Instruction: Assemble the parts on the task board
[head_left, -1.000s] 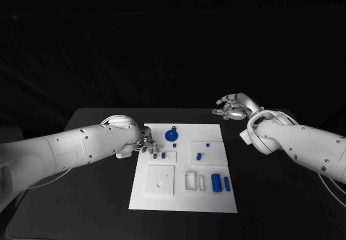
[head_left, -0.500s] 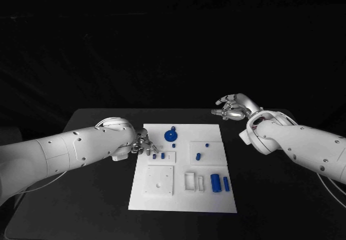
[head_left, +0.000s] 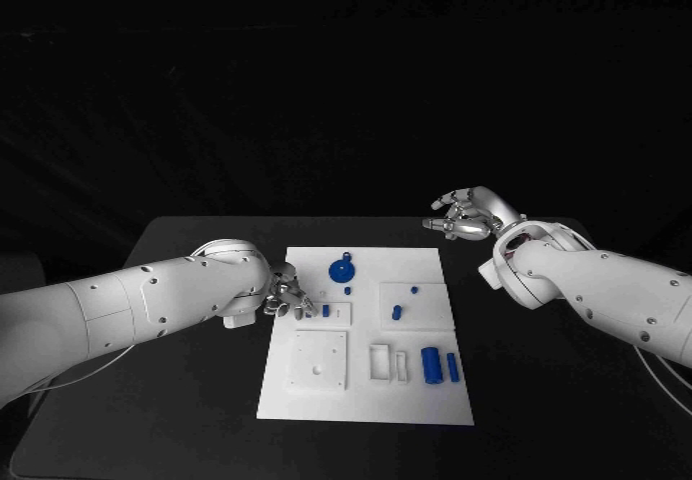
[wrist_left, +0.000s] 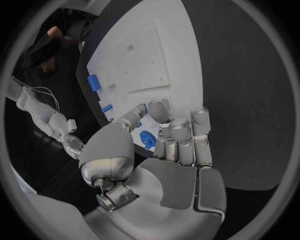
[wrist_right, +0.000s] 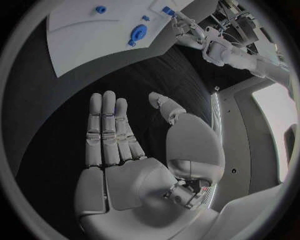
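Note:
The white task board (head_left: 368, 395) lies mid-table, and it shows in the wrist views too (wrist_left: 156, 55) (wrist_right: 75, 40). My left hand (head_left: 290, 296) is at the board's left edge with its fingers curled. Its thumb and fingers (wrist_left: 178, 132) are around a small blue peg (wrist_left: 147, 140), not yet closed on it. A second peg (head_left: 326, 311) stands just beside the hand. A blue disc (head_left: 343, 270) (wrist_right: 137, 34) sits farther back. Two blue cylinders (head_left: 431, 364) lie near the front right. My right hand (head_left: 463, 217) (wrist_right: 122, 150) hangs off the board past its far right corner, fingers partly curled and close together, holding nothing.
More small blue pieces (head_left: 398, 313) (head_left: 415, 290) stand on a raised square on the board's right side. A white square plate (head_left: 319, 358) with a hole lies at the front left. Bare black table (head_left: 548, 400) surrounds the board.
My left hand has crept a little toward me along the board's left edge, onto the small pegs, and its fingers have not closed further. The right hand has stayed still.

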